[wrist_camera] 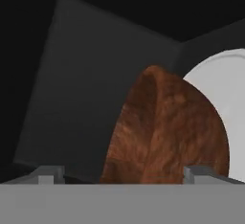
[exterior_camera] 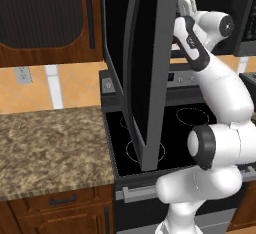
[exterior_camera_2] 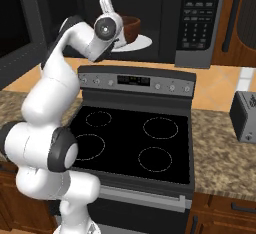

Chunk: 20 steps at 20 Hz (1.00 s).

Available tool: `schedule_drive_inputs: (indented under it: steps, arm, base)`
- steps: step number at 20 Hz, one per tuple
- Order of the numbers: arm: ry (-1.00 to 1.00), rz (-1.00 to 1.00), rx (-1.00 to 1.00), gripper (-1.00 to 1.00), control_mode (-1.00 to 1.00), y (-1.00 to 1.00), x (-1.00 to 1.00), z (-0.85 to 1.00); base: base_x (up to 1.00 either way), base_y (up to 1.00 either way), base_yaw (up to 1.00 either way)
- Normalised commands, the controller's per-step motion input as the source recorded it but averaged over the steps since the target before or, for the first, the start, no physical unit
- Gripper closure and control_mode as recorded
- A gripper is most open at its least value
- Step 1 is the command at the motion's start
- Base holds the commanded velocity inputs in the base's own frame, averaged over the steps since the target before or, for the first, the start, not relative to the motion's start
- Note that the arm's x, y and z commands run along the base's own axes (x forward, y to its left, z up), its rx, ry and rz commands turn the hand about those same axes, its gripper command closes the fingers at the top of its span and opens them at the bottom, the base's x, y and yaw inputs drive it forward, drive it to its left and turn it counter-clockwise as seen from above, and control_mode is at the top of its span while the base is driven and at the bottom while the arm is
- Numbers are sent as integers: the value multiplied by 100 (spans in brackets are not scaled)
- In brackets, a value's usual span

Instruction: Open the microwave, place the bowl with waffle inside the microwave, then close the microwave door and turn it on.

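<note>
The microwave door stands swung wide open over the stove. The arm reaches into the microwave, and the bowl sits on the white turntable plate inside the dark cavity. In the hand view the bowl lies right in front of the claw, between its two fingertips, which stand wide apart on either side; whether they touch the bowl I cannot tell. A toaster stands on the bench to the right.
</note>
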Motion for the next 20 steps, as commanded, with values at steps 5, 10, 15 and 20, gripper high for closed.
schedule_drive_inputs:
  steps: [5, 10, 15, 20]
  arm:
    - [-37, 0, 0, -100, -100, -16, -100, 1]
    - [-2, 0, -1, -100, -100, -34, -100, 44]
    - [13, 0, -16, -100, -100, -39, -100, 88]
    - [27, 1, -32, -100, -100, -37, -100, 56]
  base:
    - [0, 0, 0]
    - [0, 0, 0]
    - [0, 0, 0]
    - [0, 0, 0]
